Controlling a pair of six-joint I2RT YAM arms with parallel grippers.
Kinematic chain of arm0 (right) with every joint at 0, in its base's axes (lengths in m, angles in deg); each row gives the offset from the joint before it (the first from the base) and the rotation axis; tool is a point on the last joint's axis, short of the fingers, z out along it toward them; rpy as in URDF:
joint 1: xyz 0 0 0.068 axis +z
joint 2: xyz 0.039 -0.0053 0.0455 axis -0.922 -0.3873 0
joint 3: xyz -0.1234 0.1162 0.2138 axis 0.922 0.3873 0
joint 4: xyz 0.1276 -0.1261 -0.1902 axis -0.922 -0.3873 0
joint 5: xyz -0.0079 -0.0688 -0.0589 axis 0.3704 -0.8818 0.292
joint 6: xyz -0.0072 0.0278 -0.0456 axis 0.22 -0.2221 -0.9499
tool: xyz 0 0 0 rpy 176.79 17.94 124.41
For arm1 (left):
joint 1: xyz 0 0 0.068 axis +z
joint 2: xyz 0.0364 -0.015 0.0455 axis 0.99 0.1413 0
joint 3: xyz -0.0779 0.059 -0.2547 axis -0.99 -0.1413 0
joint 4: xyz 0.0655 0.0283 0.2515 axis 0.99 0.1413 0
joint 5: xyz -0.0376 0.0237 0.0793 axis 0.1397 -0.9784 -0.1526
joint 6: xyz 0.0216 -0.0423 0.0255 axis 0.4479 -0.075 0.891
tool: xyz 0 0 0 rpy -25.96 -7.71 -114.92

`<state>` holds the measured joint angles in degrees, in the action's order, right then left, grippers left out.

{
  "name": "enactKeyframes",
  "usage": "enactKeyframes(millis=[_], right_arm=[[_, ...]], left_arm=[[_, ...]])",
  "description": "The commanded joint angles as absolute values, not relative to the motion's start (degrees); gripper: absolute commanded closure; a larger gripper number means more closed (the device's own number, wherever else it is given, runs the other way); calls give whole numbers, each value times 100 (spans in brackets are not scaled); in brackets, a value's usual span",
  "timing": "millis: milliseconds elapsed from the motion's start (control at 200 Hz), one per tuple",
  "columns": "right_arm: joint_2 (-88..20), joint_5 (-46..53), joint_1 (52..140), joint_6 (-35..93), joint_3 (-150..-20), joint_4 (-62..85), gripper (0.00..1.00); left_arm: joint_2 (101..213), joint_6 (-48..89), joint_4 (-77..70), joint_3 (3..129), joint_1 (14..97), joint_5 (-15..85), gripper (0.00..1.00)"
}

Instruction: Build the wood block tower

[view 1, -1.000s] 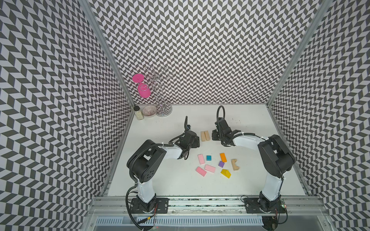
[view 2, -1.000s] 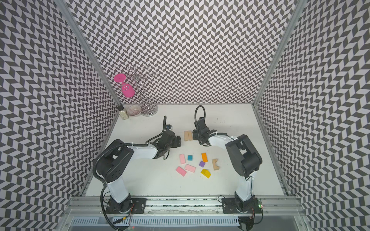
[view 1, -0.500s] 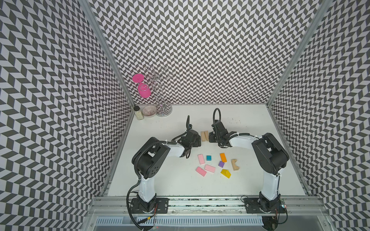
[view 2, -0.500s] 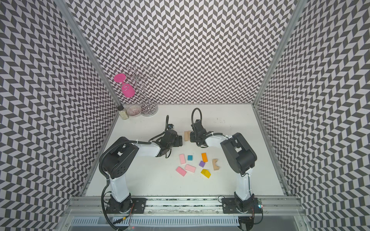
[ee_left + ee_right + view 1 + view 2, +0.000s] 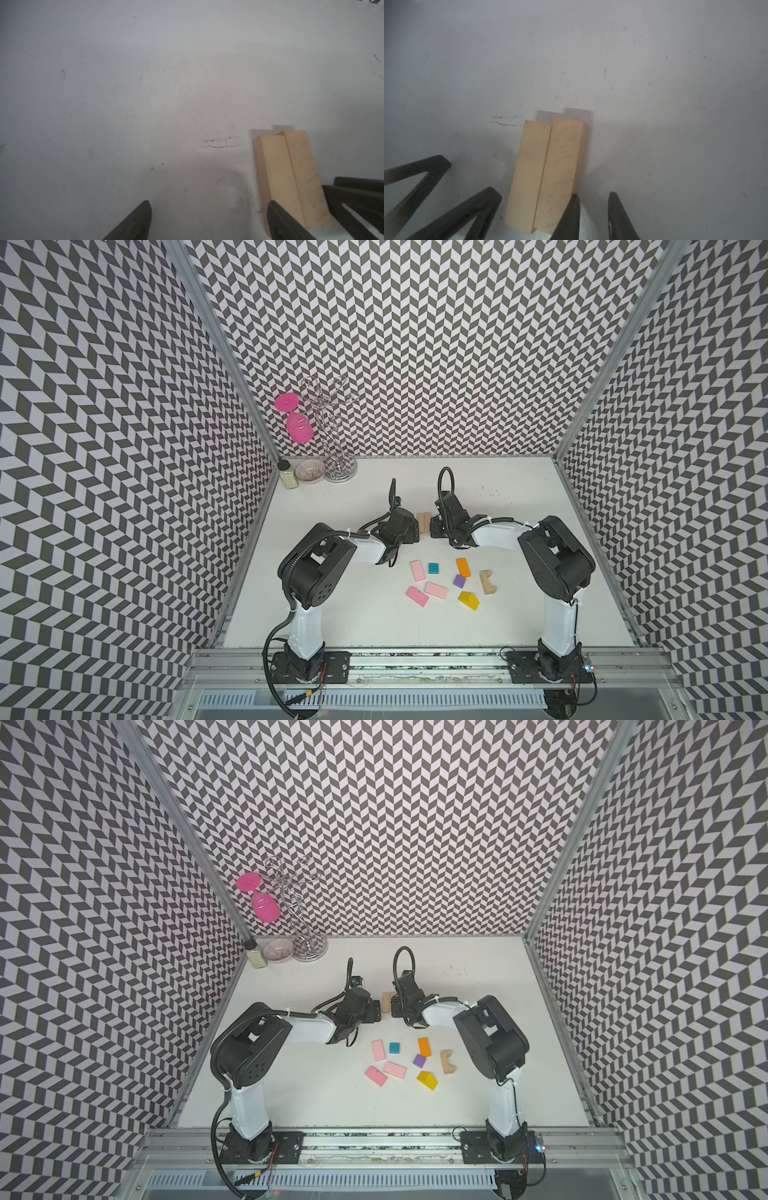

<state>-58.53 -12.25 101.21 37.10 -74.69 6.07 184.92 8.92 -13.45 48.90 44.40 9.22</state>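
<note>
A: Top views first — whereabouts of the tan wooden bars (image 5: 424, 522)?

B: Flat on the white tabletop (image 5: 498, 489), side by side and touching, just far of the loose coloured wood blocks (image 5: 436, 590). Left gripper (image 5: 414, 531) just left of the pair, right gripper (image 5: 434, 529) just right. Same layout in both top views. No stack yet.

A: Left wrist view?

B: Left gripper (image 5: 208, 203) spread wide, nothing between the fingers. One fingertip (image 5: 278, 216) up against the left bar, the tan wooden bars (image 5: 291, 176) lying outside the gap.

A: Right wrist view?

B: Right gripper (image 5: 594, 196) pinched almost together, empty. One fingertip (image 5: 574, 207) touching the right bar's long side.

A: Handling?

B: Probably light, stiff, smooth wood — no crushing worry, but likely to skid on the tabletop or pivot under an off-centre push. Best gripped across the narrow width at mid-length, jaws square on the long faces. For nudging, press low and flat.
</note>
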Motion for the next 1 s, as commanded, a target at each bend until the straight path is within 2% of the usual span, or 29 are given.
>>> enactKeyframes(millis=[0, 406, 786, 997], right_arm=[[-5931, -1342, 10175, 3760, -7618, 760, 76], [-5726, -1525, 10167, 3763, -7535, 700, 76], [-5377, -1589, 9943, 3717, -7451, 727, 74], [-5731, -1440, 9600, 3567, -8119, 509, 74]], left_arm=[[18620, 851, -1242, 4977, 4391, 974, 13], [18535, 793, -1211, 4926, 4391, 861, 12], [16958, 651, -1220, 3733, 4209, 727, 12], [16807, 545, -1106, 3459, 4132, 901, 12]])
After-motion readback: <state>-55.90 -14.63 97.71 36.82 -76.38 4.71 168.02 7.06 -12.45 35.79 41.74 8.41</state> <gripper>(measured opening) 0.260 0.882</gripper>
